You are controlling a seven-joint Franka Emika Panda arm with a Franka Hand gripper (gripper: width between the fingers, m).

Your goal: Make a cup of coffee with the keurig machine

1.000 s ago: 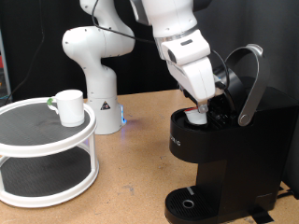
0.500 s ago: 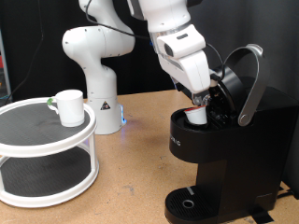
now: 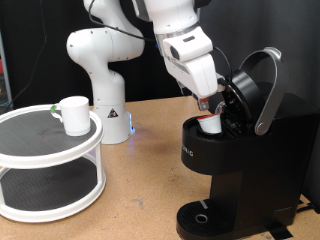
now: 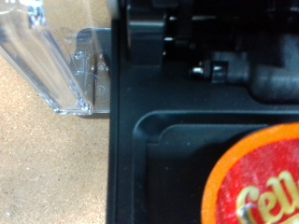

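Note:
The black keurig machine [image 3: 235, 165] stands at the exterior view's right with its grey-trimmed lid handle [image 3: 266, 88] raised. A small white pod with a red top [image 3: 211, 122] sits in the open chamber. My gripper [image 3: 207, 106] hangs just above the pod, at the chamber's left rim. In the wrist view the pod's red-orange top [image 4: 257, 182] fills one corner, inside the machine's black chamber [image 4: 154, 149]; no fingers show there. The white cup [image 3: 72, 113] stands on the top tier of a round white shelf [image 3: 45, 150] at the exterior view's left, far from the gripper.
The white robot base [image 3: 105, 80] stands behind the shelf. The machine's round drip tray [image 3: 205, 217] is at the bottom, with nothing on it. A clear plastic tank [image 4: 56, 61] shows beside the machine in the wrist view. Brown tabletop [image 3: 140, 190] lies between the shelf and the machine.
The arm and gripper have shifted a little up and to the exterior view's left over the chamber. The pod stays in the chamber. The cup and the lid have not moved.

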